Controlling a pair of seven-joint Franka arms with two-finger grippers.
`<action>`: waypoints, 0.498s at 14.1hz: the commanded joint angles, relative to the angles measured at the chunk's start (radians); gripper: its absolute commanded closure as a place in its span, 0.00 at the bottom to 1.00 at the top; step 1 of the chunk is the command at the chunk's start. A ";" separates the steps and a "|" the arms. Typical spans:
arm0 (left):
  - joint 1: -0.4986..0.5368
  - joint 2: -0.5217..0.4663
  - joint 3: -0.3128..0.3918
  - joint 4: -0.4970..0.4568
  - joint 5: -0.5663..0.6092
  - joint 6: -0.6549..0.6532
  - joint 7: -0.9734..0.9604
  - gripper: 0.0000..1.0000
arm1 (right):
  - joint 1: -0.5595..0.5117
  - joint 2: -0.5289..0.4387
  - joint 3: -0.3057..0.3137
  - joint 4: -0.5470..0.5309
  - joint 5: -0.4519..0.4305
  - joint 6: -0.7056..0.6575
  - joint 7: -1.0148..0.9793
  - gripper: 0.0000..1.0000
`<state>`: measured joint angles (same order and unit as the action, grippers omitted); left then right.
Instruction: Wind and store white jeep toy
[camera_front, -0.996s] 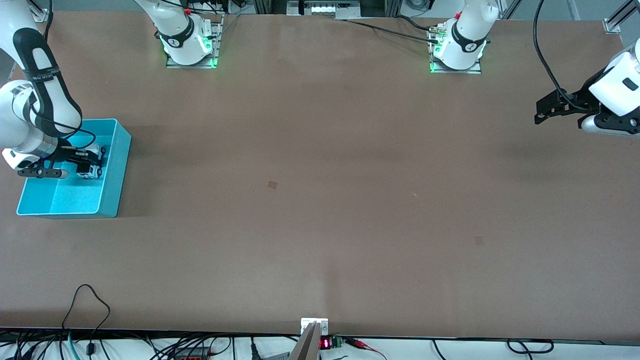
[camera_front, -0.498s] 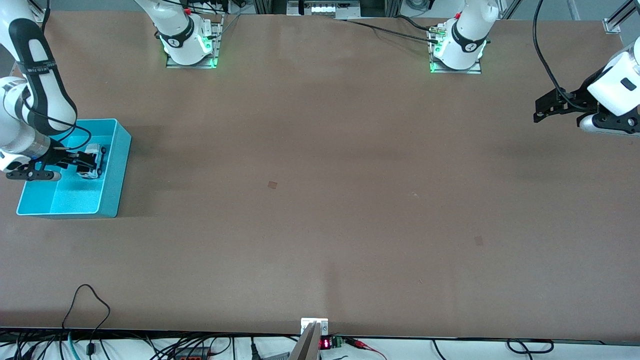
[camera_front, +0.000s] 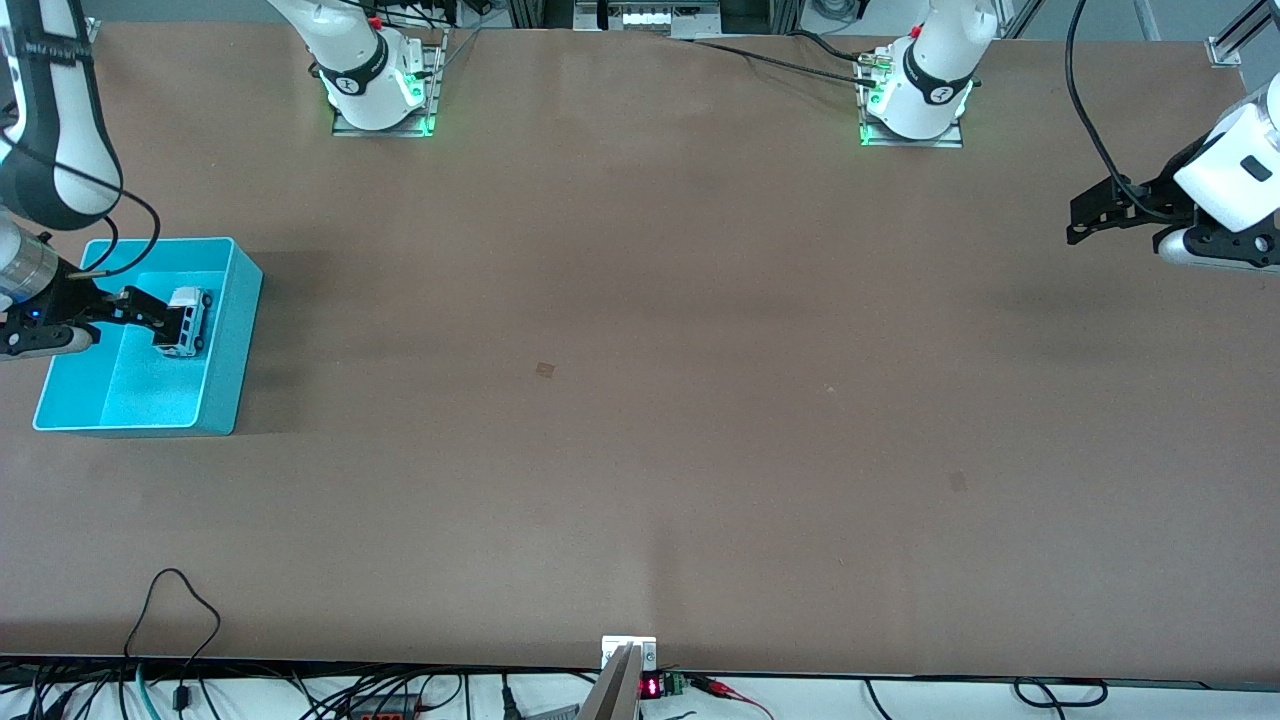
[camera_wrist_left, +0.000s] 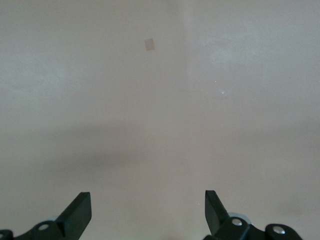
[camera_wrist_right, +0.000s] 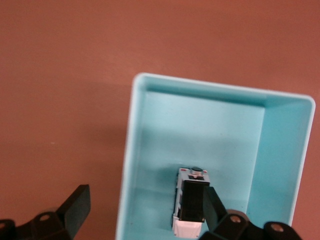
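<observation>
The white jeep toy (camera_front: 185, 320) lies in the turquoise bin (camera_front: 236, 345) at the right arm's end of the table, close to the bin's wall toward the table's middle. My right gripper (camera_front: 150, 311) is open and empty above the bin, beside the jeep. In the right wrist view the jeep (camera_wrist_right: 191, 206) shows its black roof on the bin (camera_wrist_right: 128, 165) floor. The right gripper (camera_wrist_right: 145, 210) straddles the bin's wall, with one finger over the jeep. My left gripper (camera_front: 1074, 222) waits open and empty over the left arm's end of the table, also seen in the left wrist view (camera_wrist_left: 146, 212).
Two small tan patches (camera_front: 544, 369) (camera_front: 957, 481) mark the brown table; one shows in the left wrist view (camera_wrist_left: 149, 44). The arm bases (camera_front: 378, 95) (camera_front: 915, 105) stand along the edge farthest from the camera. Cables (camera_front: 175, 620) lie at the nearest edge.
My right arm has risen and drawn back toward its end of the table, off the jeep, which stays in the bin. The left arm has hardly moved.
</observation>
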<state>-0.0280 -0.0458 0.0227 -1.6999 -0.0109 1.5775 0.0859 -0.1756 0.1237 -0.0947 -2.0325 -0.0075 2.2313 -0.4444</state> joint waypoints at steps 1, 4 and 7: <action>-0.003 -0.003 -0.004 0.019 0.016 -0.024 0.003 0.00 | 0.053 -0.026 -0.005 0.060 -0.017 -0.099 0.003 0.00; -0.003 -0.003 -0.004 0.019 0.016 -0.025 0.003 0.00 | 0.091 -0.030 -0.005 0.118 -0.015 -0.186 0.004 0.00; -0.003 -0.005 -0.026 0.019 0.016 -0.027 0.003 0.00 | 0.108 -0.047 -0.003 0.126 -0.003 -0.191 0.009 0.00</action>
<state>-0.0287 -0.0458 0.0180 -1.6994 -0.0109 1.5747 0.0859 -0.0842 0.0914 -0.0932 -1.9187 -0.0075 2.0644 -0.4432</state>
